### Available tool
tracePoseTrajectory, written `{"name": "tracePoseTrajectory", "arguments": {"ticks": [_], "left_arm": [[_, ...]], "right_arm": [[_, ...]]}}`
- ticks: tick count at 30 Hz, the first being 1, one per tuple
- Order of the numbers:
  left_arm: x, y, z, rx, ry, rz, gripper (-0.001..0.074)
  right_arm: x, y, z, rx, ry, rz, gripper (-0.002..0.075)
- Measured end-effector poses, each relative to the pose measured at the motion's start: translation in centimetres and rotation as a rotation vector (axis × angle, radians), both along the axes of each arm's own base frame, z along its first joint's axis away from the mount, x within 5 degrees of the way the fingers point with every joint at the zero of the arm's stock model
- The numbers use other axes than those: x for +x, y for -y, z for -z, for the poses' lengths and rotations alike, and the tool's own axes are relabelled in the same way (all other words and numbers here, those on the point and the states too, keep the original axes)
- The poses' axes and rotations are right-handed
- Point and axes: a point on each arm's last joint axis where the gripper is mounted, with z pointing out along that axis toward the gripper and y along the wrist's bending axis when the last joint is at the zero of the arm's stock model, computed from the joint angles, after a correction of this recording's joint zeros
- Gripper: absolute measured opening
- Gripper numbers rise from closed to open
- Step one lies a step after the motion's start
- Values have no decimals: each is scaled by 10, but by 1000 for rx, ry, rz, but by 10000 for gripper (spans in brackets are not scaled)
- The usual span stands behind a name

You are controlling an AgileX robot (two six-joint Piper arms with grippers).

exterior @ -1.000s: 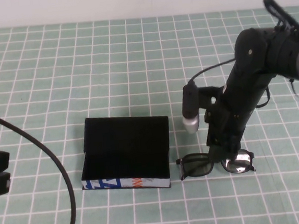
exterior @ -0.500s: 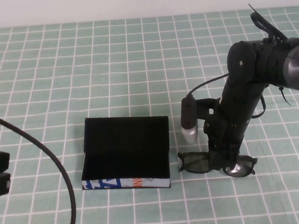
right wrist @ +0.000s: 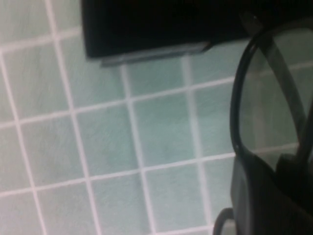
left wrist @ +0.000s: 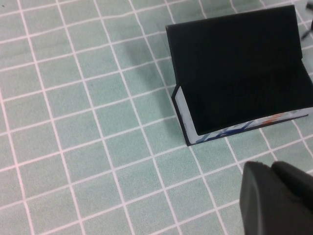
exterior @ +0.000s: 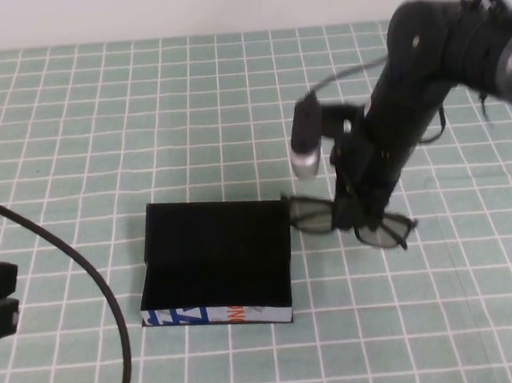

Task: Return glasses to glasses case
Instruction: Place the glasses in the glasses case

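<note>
Fingers of right gripper (exterior: pixel 355 214) closed on glasses (exterior: pixel 348 221), held above surface (exterior: pixel 230 104), beside open glasses case (exterior: pixel 217 258). Left gripper (left wrist: pixel 279 200) parked; fingers shut on nothing.

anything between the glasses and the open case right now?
Nothing visible. The right gripper holds the glasses off the table beside the glasses case, whose lid stands open with a bare interior. The left gripper sits apart, on the case's other side.

right gripper (exterior: pixel 358 211) now clamped on glasses (exterior: pixel 348 222), lifted off table, carried toward glasses case (exterior: pixel 217 262)
</note>
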Motion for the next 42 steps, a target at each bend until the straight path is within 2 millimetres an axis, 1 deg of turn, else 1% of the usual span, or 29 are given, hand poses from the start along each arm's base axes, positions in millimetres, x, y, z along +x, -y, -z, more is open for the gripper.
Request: {"name": "tracePoseTrajectory", "arguments": {"ticks": [3,6,9,12,14,17,20,23,26,32,38,42], "left_arm": [[0,0,0,1,-2,1,-2],[0,0,0,1,-4,1,-2],[0,0,0,0,-1,0,-2],[1,0,-1,-3,12,-3,-2],[2,0,-1,-5,21,-5,-2],[2,0,-2,-6,26,-7,-2],[2,0,-2,-7,28,-7,-2],[2,0,-2,-7,28,-7,-2],[2,0,-2,-7,28,-7,-2],[2,0,-2,-5,29,-7,-2],[2,0,-2,-5,29,-7,-2],[2,0,-2,-5,29,-7,-2]], "right_arm": [[-2,1,-25,32,48,34,59],[-8,0,-46,90,64,53,58],[-15,-9,-57,148,63,45,58],[-28,-29,-58,163,50,-7,58],[-37,-45,-54,162,38,-52,58],[-47,-74,-43,140,21,-131,58],[-48,-98,-34,126,24,-166,58],[-42,-114,-29,132,25,-160,58],[-36,-121,-20,127,15,-146,58],[-32,-125,-5,107,-2,-159,57],[-30,-127,3,103,-14,-175,57],[-30,-127,3,104,-13,-179,57]]}}
